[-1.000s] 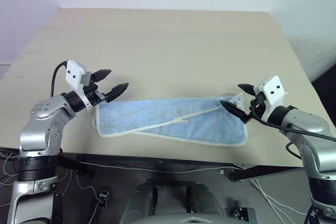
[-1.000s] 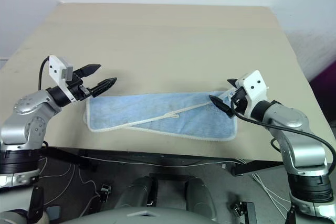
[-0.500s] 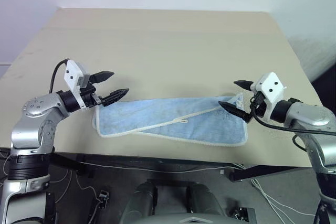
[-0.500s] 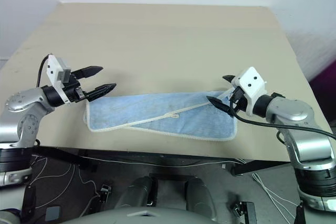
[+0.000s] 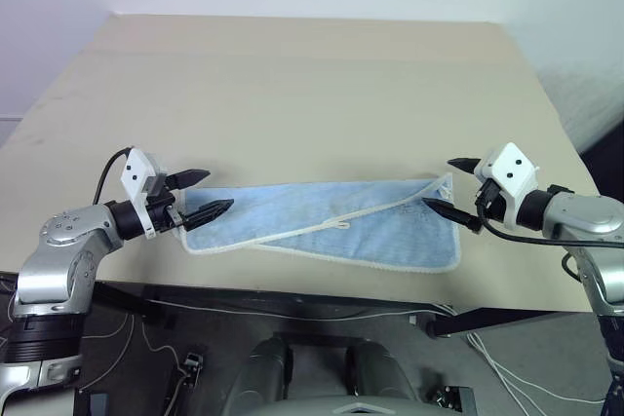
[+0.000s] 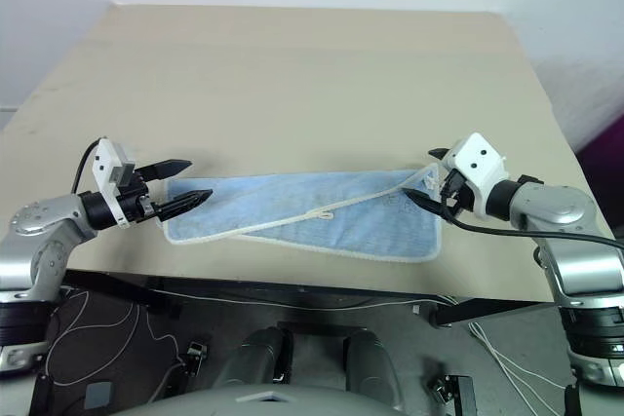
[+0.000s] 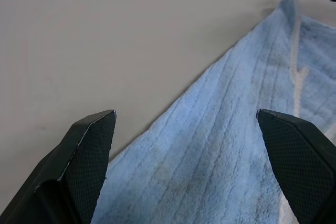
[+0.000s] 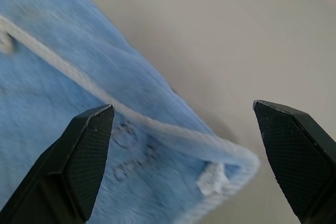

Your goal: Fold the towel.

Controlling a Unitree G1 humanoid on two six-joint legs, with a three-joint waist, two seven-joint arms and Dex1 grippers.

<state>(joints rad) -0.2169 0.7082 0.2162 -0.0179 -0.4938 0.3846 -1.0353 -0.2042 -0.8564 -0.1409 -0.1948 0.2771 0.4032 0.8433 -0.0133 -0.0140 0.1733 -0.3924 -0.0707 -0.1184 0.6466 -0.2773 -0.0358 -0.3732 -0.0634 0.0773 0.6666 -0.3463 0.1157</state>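
I see the towel [image 5: 327, 224] lying flat on the table [image 5: 312, 85], close to the near edge and stretched from left to right. It is folded along its length, and the upper layer sits a little askew over the lower one, so the lower layer shows along the near side. The small loop [image 5: 341, 226] is about in the middle. My left gripper [image 5: 201, 194] is at the towel's left end, with its fingers wide apart. My right gripper [image 5: 460, 189] is at the right end, also spread, beside the far right corner. The far part of the table lies behind them.
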